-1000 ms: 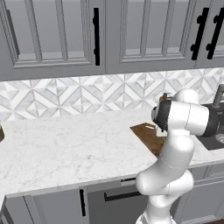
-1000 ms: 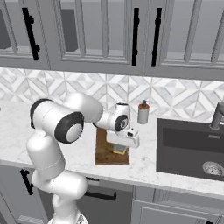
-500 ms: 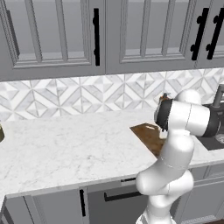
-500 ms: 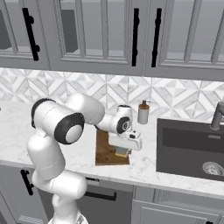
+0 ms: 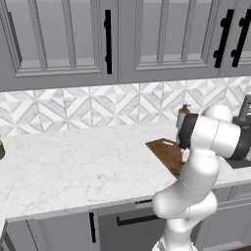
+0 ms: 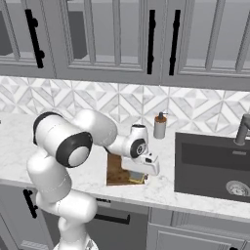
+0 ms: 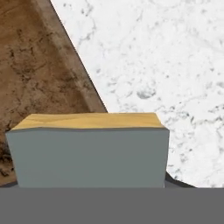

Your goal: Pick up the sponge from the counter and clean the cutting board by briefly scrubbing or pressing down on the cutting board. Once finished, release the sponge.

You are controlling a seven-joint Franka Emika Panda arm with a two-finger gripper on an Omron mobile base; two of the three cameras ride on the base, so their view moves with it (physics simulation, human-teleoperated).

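The sponge (image 7: 89,153), grey-green face toward the camera with its yellow layer along the top, sits close in front of the hand and hides the fingertips. In the right base view my gripper (image 6: 139,174) points down at the front right corner of the cutting board (image 6: 117,172), shut on the sponge (image 6: 138,177), which is low over or on the wood. The dark brown cutting board (image 7: 35,65) lies partly beneath the sponge, its edge running diagonally against the white marble counter (image 7: 166,57). From the left, the cutting board (image 5: 164,152) is partly hidden by my arm.
A soap dispenser (image 6: 159,126) stands by the tiled backsplash behind the board. The dark sink basin (image 6: 215,166) with a faucet (image 6: 241,129) lies to the right. Broad open counter (image 5: 73,166) stretches left of the board.
The hand has come down toward the board's front right corner, carrying the sponge with it. The board and dispenser have not moved.
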